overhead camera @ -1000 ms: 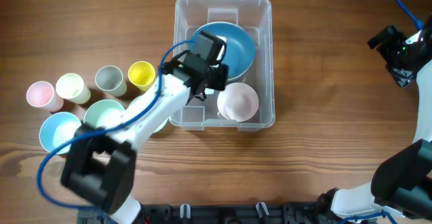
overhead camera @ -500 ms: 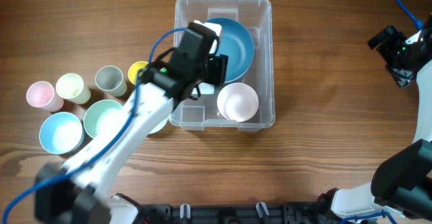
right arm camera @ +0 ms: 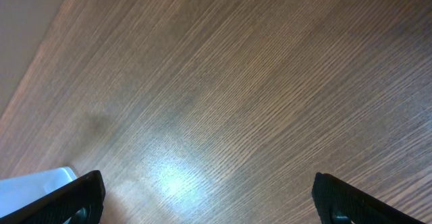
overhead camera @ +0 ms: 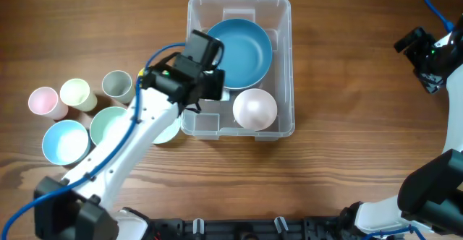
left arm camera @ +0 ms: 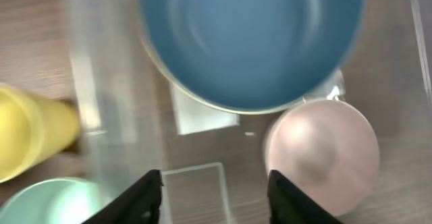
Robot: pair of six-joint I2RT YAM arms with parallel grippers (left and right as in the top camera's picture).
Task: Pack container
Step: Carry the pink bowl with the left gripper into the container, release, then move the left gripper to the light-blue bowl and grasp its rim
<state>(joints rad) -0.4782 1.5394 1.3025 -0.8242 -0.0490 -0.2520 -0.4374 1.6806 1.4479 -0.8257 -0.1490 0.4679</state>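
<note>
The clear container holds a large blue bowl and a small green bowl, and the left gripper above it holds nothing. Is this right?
Not quite: the small bowl beside the blue bowl in the container is pale pink, not green, as the overhead view shows. The left gripper does hold nothing.

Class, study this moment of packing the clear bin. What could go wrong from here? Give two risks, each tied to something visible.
1. The left arm's jaws hang open over the container near its left wall, with the yellow cup close outside. A low sideways move could snag the wall or knock the cup.
2. The blue bowl and pink bowl cover most of the container's floor, so the green bowl and other cups may not fit unless nested.
</note>
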